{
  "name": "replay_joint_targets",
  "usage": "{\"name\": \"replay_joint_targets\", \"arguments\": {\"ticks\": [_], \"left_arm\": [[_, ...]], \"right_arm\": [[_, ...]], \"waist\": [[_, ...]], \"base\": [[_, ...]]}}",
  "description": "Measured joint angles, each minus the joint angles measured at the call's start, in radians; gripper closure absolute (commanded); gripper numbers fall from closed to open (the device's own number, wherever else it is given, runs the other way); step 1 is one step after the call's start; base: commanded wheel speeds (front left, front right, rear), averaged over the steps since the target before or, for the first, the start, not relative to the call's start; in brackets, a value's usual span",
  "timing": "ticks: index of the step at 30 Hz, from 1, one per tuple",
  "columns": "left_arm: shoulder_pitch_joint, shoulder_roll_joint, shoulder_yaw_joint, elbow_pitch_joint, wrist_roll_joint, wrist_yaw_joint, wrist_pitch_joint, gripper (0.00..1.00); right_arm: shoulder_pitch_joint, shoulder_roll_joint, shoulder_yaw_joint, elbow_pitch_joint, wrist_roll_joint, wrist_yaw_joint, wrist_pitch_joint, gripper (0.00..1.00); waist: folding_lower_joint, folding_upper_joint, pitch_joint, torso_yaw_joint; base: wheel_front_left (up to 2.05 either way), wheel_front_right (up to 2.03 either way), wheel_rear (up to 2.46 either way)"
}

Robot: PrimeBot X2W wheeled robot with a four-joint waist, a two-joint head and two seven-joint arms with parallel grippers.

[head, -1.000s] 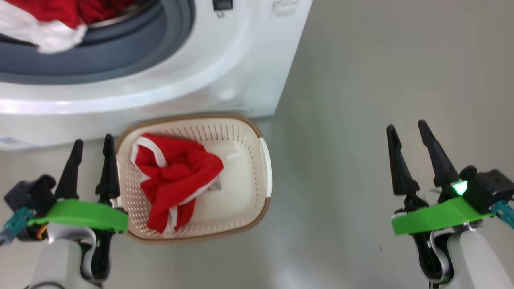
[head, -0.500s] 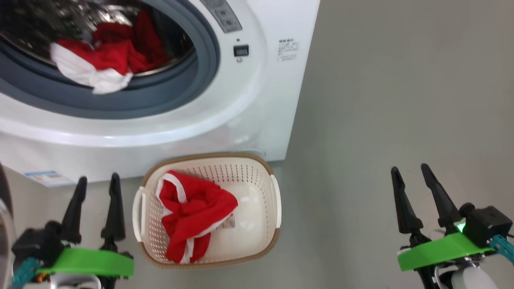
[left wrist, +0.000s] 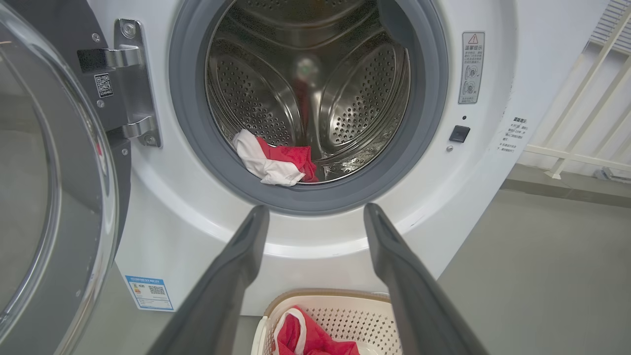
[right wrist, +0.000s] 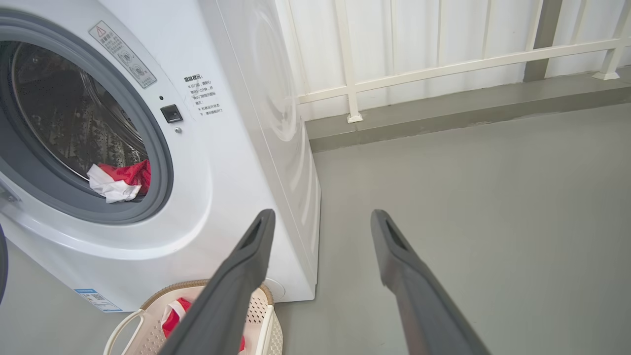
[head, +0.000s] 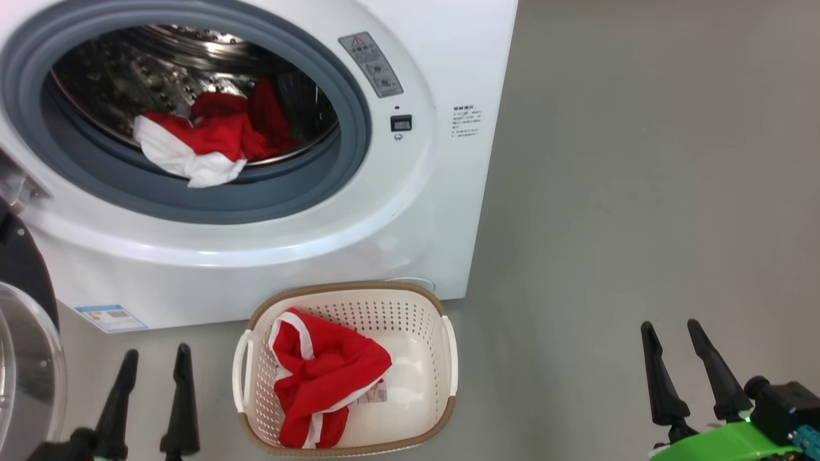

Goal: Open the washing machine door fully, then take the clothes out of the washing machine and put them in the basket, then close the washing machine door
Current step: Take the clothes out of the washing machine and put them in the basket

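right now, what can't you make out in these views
clothes left in the washing machine: head view, bunched in a heap, count unclear
sticker in the basket: head view, half under the red garment, print too small
washing machine door: left wrist view, cut off by the left edge
warning label: right wrist view, text too small

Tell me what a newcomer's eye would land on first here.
The bright red-and-white garment lying at the front of the steel drum catches the eye first, inside the white washing machine whose door stands open at the left. Next comes a second red garment bunched in the left half of the cream basket on the floor just before the machine.
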Motion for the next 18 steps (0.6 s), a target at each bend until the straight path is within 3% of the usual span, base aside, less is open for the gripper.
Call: {"name": "replay_joint_targets", "arguments": {"ticks": [18], "left_arm": [[0.025, -0.016, -0.001, -0.025, 0.003, 0.0, 0.0, 0.0]], "right_arm": [[0.009, 0.004, -0.011, -0.009, 0.0, 0.0, 0.0, 0.0]], "waist": [[0.0, 0.0, 0.012, 0.003]], "base": [[0.0, 0.0, 0.0]]}}
